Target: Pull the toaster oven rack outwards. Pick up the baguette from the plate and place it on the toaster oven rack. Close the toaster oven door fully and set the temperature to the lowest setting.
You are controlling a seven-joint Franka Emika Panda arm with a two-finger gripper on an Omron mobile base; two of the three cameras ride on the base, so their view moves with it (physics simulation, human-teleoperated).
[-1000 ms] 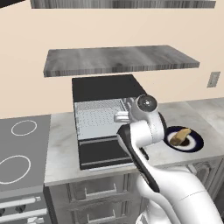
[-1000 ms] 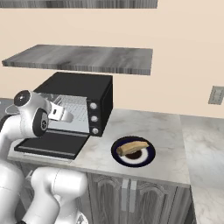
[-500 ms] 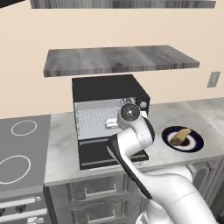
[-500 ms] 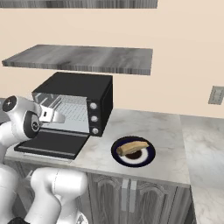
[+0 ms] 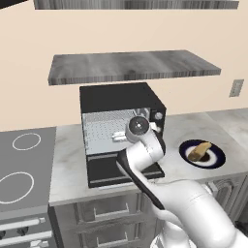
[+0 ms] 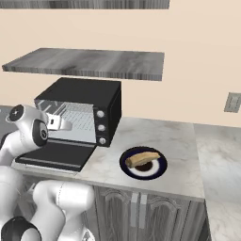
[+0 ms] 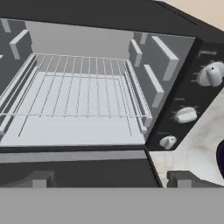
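The toaster oven (image 5: 121, 99) stands on the counter with its door (image 5: 121, 170) folded down flat. Its wire rack (image 7: 78, 87) sits fully inside the cavity. My gripper (image 7: 111, 179) hovers over the lowered door (image 7: 74, 168), pointing into the cavity, open and holding nothing. From the sides, the gripper (image 5: 118, 136) (image 6: 63, 124) is level with the rack (image 5: 102, 130). The baguette (image 5: 199, 151) (image 6: 141, 158) lies on the blue-rimmed plate (image 5: 216, 157) (image 6: 161, 167) to the right of the oven. The temperature knob (image 7: 210, 74) (image 6: 100, 113) tops the column of three.
Two lower knobs (image 7: 186, 114) (image 7: 167, 141) sit under the temperature knob. A grey shelf (image 5: 133, 65) hangs above the oven. A stovetop (image 5: 22, 169) lies to the left. Marble counter (image 6: 179, 141) spreads around the plate, and a wall outlet (image 5: 236, 88) is at the far right.
The hand has swung left and slightly down from in front of the knob panel to the middle of the oven opening. The jaws stayed open. Baguette, plate and door have not moved.
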